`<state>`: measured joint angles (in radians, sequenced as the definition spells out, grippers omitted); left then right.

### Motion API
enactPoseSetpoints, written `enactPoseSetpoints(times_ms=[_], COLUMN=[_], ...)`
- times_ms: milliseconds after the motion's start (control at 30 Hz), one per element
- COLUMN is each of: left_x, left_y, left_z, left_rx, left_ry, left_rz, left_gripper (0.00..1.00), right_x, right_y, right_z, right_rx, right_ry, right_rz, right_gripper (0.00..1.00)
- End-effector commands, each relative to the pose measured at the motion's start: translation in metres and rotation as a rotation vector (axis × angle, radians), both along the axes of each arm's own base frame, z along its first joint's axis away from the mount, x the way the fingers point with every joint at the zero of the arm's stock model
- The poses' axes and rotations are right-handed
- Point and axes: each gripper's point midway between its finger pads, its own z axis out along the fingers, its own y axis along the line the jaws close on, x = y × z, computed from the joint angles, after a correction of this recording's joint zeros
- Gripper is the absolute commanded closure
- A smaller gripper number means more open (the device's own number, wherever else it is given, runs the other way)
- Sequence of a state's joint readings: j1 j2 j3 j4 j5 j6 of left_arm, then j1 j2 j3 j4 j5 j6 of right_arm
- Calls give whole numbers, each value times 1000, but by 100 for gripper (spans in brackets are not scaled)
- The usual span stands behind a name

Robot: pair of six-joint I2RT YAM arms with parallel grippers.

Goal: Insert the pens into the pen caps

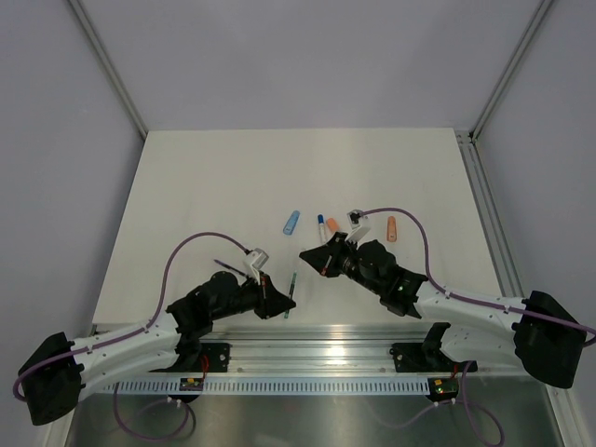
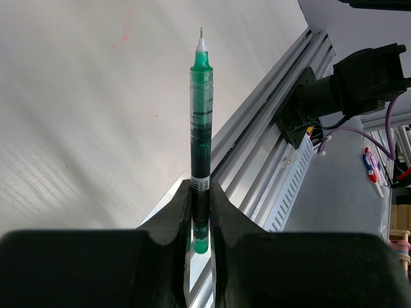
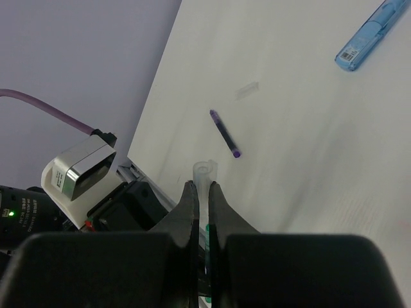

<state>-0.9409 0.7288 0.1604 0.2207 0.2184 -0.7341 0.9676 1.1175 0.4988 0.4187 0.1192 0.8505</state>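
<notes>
My left gripper (image 2: 201,190) is shut on a green pen (image 2: 201,115), gripping its lower barrel; the bare tip points away from the camera. From above, that gripper (image 1: 282,300) and the green pen (image 1: 291,293) sit near the table's front edge. My right gripper (image 3: 200,187) is shut on a clear pen cap (image 3: 204,172), open end outward. In the top view the right gripper (image 1: 307,253) hangs just right of and beyond the pen. A thin purple-tipped pen (image 3: 225,133) lies on the table. So do a light blue marker (image 1: 291,221) and a faint clear cap (image 3: 247,90).
A white stick with a blue end (image 1: 321,223), an orange cap (image 1: 332,226) and another orange piece (image 1: 392,228) lie behind the right gripper. The aluminium rail (image 1: 317,340) runs along the near edge. Purple cables (image 1: 186,247) loop over both arms.
</notes>
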Motion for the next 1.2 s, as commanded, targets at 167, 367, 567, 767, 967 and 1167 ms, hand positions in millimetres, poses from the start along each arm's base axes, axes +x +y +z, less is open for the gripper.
enactPoseSetpoints(times_ms=[167, 367, 567, 767, 967, 1167], left_x=[4, 7, 7, 9, 12, 17], left_y=[-13, -12, -13, -13, -12, -13], left_z=[36, 36, 37, 37, 37, 45], left_rx=[-96, -83, -81, -78, -69, -80], left_ry=[-84, -101, -106, -111, -112, -131], left_rz=[-24, -16, -19, -11, 4, 26], left_gripper=[100, 100, 100, 100, 100, 100], right_x=[7, 2, -2, -5, -10, -20], right_y=[6, 10, 12, 16, 16, 15], right_z=[9, 8, 2, 1, 3, 4], right_rx=[-15, -21, -32, -37, -34, -29], right_ry=[-39, -41, -31, -31, -33, -28], right_rz=[-13, 8, 22, 34, 43, 55], right_gripper=[100, 100, 100, 100, 100, 100])
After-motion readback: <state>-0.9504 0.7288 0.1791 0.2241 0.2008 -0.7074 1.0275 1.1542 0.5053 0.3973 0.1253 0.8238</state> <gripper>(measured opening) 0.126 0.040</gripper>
